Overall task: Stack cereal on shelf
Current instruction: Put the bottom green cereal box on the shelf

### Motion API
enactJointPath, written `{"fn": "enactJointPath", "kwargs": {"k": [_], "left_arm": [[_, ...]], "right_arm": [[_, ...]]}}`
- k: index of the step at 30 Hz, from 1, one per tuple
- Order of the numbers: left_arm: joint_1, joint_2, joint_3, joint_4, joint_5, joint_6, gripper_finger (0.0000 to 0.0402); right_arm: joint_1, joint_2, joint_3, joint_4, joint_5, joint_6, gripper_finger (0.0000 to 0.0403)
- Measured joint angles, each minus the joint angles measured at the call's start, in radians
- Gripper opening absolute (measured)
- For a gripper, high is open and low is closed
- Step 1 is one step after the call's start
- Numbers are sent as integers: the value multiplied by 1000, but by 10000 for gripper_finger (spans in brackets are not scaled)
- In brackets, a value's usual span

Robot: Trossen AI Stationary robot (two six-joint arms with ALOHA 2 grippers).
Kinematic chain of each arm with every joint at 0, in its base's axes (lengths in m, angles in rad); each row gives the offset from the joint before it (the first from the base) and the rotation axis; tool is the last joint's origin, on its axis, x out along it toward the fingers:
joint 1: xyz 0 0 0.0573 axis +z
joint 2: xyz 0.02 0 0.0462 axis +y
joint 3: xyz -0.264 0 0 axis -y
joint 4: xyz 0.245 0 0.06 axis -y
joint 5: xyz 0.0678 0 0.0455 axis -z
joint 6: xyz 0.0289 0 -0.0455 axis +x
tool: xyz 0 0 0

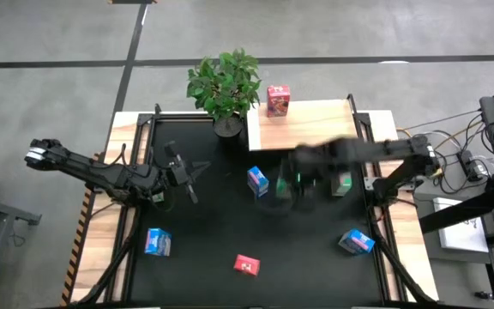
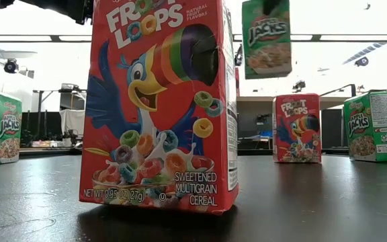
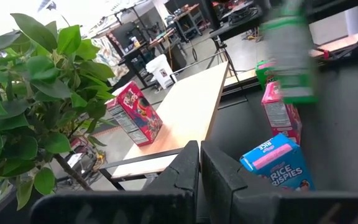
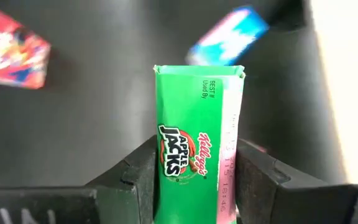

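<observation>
Above the black table's middle, right gripper [image 4: 194, 177] clamped on a green Apple Jacks box [image 4: 196, 149], lifted clear. Light-wood shelf [image 1: 316, 129] just beyond, holding one red box [image 1: 278, 99]. Left gripper [image 3: 199, 180] parked near the plant [image 1: 224, 86], fingers fully closed, empty. Risk: narrow hold on the box's upper end; a fast swing could twist it loose or clip the blue box [image 1: 258, 180] beneath.

Bright overhead light; the right arm [image 1: 350, 154] smears with motion blur, backgrounds soft.
</observation>
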Motion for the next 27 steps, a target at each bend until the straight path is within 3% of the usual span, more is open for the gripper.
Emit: {"fn": "enactJointPath", "kwargs": {"k": [6,15,20,27], "left_arm": [[0,0,7,0,0,16,0],[0,0,8,-1,0,22,0],[0,0,11,-3,0,22,0],[0,0,11,-3,0,21,0]], "right_arm": [[-281,-1,83,-46,-4,-240,154],[-700,-1,80,-34,-161,-491,153],[-806,3,27,23,-249,-536,154],[-831,7,-1,60,-257,-560,174]]}}
